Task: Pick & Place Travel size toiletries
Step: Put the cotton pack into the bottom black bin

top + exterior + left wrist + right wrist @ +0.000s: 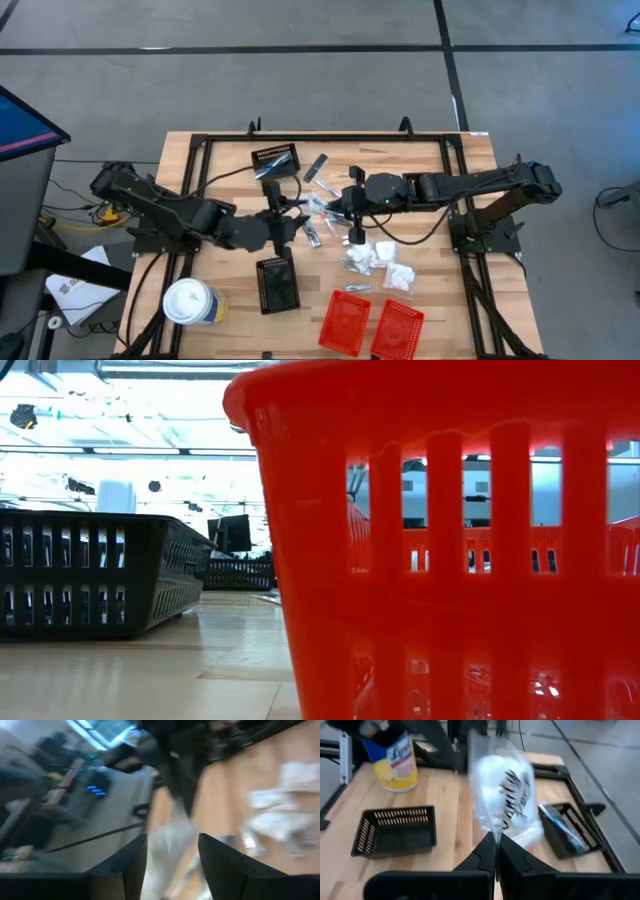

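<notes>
Jaws of the left gripper [170, 870] stood parted at mid-tabletop, a pale wrapped item blurred in the gap; whether it was held could not be told.

Black basket, front left [277, 285]: appeared empty from above.

Black basket, rear [276, 160]: one silvery item [565, 827] lay in it (the only toiletry seen binned; judged the sole placement so far).

Loose toiletries, tabletop centre [318, 222]: silvery tubes and sachets scattered between the two grippers, none in a basket.

Right gripper [496, 851]: jaws pressed together on the edge of a clear-wrapped white packet [506, 800], which was lifted clear of the wood at table centre.

White packets [385, 262]: several lay grouped on bare wood just in front of the right gripper, unsorted.

Red baskets, front right [372, 325]: two, side by side, both apparently empty.

White lidded wipes tub: front left corner, not part of the lot.

Status, as a judgement: early. One item binned, one in transit, most of the stock yet to be moved.
</notes>
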`<action>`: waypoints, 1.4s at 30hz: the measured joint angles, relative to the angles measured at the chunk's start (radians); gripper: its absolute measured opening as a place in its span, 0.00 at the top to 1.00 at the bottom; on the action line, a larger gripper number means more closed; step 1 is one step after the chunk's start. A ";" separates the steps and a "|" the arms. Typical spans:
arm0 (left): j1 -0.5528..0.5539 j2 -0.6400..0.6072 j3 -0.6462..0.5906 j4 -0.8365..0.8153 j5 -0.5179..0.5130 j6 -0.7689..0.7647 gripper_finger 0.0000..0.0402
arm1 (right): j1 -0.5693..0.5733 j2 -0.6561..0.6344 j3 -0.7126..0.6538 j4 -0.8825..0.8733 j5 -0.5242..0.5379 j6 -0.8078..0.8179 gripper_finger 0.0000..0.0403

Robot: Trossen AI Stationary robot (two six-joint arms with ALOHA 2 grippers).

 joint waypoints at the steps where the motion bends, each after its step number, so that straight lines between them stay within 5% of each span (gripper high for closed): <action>1: -0.009 0.007 0.012 -0.003 -0.039 0.006 0.56 | -0.004 0.000 0.000 -0.018 0.000 0.006 1.00; 11: 0.013 0.013 0.032 -0.011 0.048 -0.023 0.50 | 0.010 0.001 0.000 0.000 -0.002 0.014 1.00; 19: 0.059 0.033 0.177 -0.150 0.097 -0.037 0.46 | 0.014 0.001 0.000 0.003 -0.002 0.017 1.00; 42: 0.222 0.065 0.145 -0.224 0.511 -0.204 0.53 | 0.012 0.007 0.000 0.014 -0.002 0.024 1.00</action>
